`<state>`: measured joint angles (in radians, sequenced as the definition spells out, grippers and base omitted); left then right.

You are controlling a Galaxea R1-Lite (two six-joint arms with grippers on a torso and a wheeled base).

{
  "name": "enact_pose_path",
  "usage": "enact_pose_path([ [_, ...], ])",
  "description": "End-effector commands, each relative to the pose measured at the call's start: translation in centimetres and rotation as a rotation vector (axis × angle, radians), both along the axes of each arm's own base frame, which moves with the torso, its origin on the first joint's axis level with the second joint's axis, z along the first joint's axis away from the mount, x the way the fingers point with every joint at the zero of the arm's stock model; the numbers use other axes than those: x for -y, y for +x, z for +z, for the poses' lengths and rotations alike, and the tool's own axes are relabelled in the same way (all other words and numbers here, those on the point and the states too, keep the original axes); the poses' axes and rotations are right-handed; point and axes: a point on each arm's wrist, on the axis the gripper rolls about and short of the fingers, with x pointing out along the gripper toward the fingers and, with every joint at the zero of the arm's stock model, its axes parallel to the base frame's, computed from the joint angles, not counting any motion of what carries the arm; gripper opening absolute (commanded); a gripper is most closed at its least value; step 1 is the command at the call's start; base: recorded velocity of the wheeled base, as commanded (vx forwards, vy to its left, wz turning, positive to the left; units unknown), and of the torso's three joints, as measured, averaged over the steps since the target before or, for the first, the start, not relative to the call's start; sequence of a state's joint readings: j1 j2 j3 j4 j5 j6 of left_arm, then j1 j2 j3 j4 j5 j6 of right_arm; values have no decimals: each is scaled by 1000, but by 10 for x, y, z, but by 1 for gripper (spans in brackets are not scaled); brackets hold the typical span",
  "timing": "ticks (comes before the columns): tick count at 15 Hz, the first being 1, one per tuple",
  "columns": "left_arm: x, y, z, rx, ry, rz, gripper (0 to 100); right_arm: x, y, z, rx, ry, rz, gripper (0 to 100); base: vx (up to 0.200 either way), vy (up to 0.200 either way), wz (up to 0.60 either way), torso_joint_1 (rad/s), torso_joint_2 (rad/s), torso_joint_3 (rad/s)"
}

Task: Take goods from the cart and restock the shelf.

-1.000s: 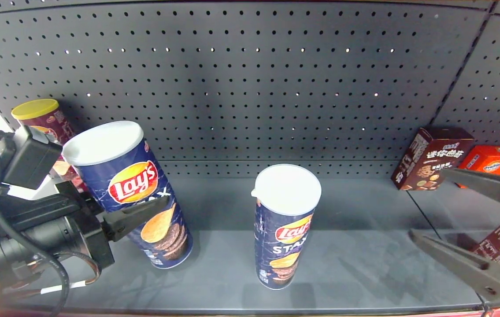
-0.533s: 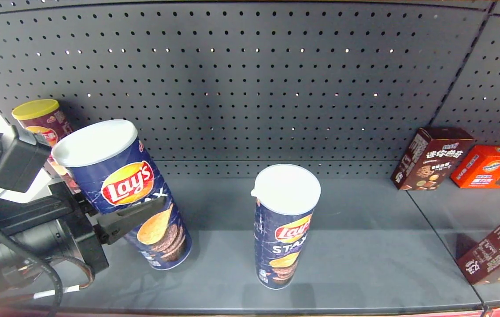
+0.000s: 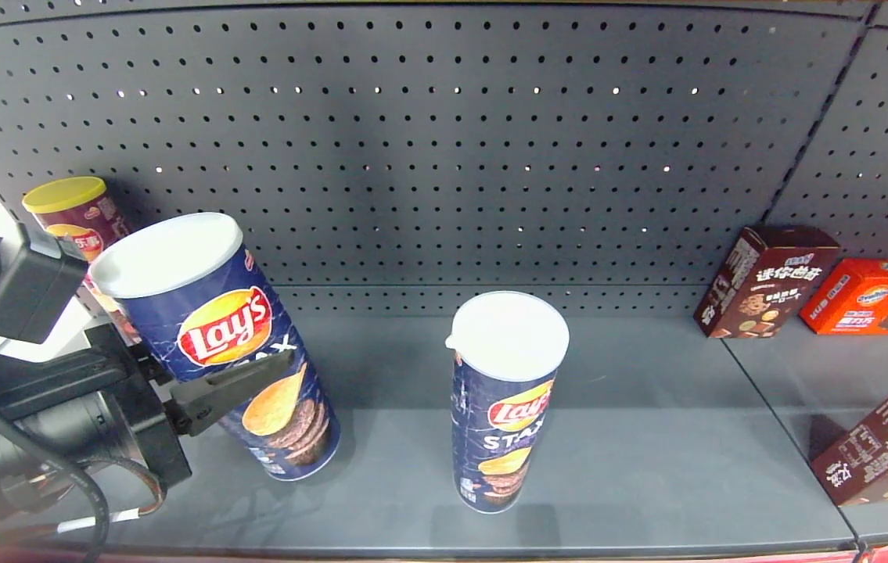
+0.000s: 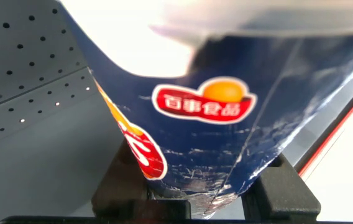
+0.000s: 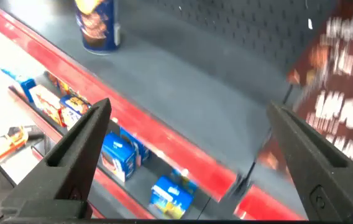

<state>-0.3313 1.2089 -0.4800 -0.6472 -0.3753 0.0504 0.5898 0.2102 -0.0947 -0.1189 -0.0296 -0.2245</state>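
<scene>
The left hand [image 3: 234,383] is clamped on a navy chip can [image 3: 213,336] with a white lid. The can is tilted, base down at the left part of the shelf [image 3: 647,461]. Its label shows a red-and-yellow logo above pictured crisps. 1 matching can [image 3: 505,407] stands upright mid-shelf, well apart. The right hand [image 5: 189,109] hangs wide and empty in front of the shelf.

Left gripper [image 3: 244,367]: you've drawn it very slightly leftward, clamped on the can [image 3: 209,328].
Can: its top now leans further left.
Right gripper [image 5: 189,109]: you've pulled it back off the shelf's [image 3: 647,469] right end.
</scene>
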Motion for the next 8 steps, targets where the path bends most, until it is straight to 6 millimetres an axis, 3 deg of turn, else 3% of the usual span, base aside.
enact_pose_path([
  [1,0,0,0,-1,0,-1,0,3,-7,-28,9,42,-70,100,0,0,0,0,0,0],
  [8,1,-1,0,1,0,-7,0,5,-16,-34,-40,124,-121,100,0,0,0,0,0,0],
])
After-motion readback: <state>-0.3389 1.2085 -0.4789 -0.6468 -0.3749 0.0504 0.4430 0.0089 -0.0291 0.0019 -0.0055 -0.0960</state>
